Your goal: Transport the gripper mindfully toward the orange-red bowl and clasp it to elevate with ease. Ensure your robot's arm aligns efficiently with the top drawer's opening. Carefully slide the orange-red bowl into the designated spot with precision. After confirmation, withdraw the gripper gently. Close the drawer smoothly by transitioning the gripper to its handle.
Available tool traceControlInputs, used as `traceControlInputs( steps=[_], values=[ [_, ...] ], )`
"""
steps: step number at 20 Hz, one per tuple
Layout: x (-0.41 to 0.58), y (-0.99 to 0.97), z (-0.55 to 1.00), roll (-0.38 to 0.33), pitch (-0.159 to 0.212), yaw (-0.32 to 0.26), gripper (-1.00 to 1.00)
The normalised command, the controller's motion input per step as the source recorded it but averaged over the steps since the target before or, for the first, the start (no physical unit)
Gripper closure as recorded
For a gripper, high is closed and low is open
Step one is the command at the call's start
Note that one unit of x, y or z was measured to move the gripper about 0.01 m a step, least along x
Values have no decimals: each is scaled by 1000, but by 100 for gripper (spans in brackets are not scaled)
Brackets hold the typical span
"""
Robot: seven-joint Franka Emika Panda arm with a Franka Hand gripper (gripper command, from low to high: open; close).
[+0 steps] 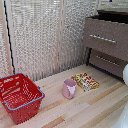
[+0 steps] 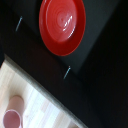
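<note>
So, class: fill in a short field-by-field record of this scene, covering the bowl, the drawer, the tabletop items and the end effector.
orange-red bowl: lying in a dark space, seen from above in the wrist view
top drawer: pulled open, brown front forward
handle: silver bar across the drawer front
pink cup: upright on the wooden table
red basket: at the exterior view's left
colourful box: flat beside the cup
end effector: not visible in either view
</note>
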Motion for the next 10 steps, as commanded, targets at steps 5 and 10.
traceControlInputs(
  steps=[5, 10],
  values=[
    [-265, 195, -24, -375, 154, 70, -100],
    [-227, 252, -86, -375, 152, 56, -100]
  ],
)
